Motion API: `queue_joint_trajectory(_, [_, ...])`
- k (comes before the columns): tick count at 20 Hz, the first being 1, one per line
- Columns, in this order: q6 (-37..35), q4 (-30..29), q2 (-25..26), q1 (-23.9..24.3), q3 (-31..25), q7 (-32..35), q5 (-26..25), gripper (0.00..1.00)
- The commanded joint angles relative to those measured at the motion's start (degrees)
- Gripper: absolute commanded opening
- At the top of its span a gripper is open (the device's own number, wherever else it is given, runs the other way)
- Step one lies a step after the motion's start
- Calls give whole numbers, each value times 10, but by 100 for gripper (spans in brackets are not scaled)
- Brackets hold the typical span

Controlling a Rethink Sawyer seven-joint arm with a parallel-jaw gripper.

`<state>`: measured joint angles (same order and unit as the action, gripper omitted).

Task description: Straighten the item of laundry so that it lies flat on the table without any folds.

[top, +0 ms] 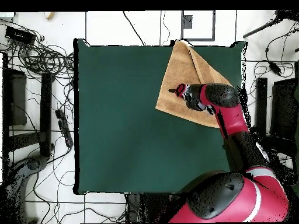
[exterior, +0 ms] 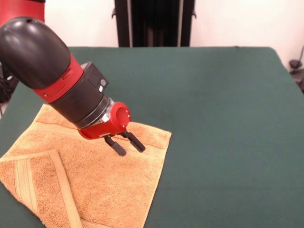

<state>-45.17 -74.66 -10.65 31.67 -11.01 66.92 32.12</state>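
Observation:
The golden-orange towel [exterior: 109, 185] lies on the dark green table [exterior: 223, 118] at the front view's lower left. Its left part is folded over into a flap [exterior: 33, 183] with a woven band along its edge. My gripper [exterior: 127, 144] hangs just over the towel's far right part, tilted, with its two black fingers [exterior: 116, 147] apart and nothing between them. In the overhead view the towel [top: 184, 73] lies at the table's [top: 128, 116] upper right, and the gripper [top: 173, 91] is over its left edge. No white tag shows.
The towel's corner [top: 178, 42] reaches the table's edge at the overhead view's top. My arm [top: 225, 108] covers the towel's lower right part there. Cables [top: 35, 55] and stands lie on the floor beside the table. The black pedestal [exterior: 152, 21] stands behind the table.

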Motion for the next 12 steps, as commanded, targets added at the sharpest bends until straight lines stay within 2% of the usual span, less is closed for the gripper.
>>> queue_joint_trajectory(1, [-37,-86,69,-19,-66,49,-23,100])
queue_joint_trajectory(4, [-47,-86,70,-25,-59,53,-31,100])
queue_joint_trajectory(9, [-27,-54,78,-63,-6,106,-49,100])
queue_joint_trajectory(12, [-43,-44,83,-80,19,143,-50,100])
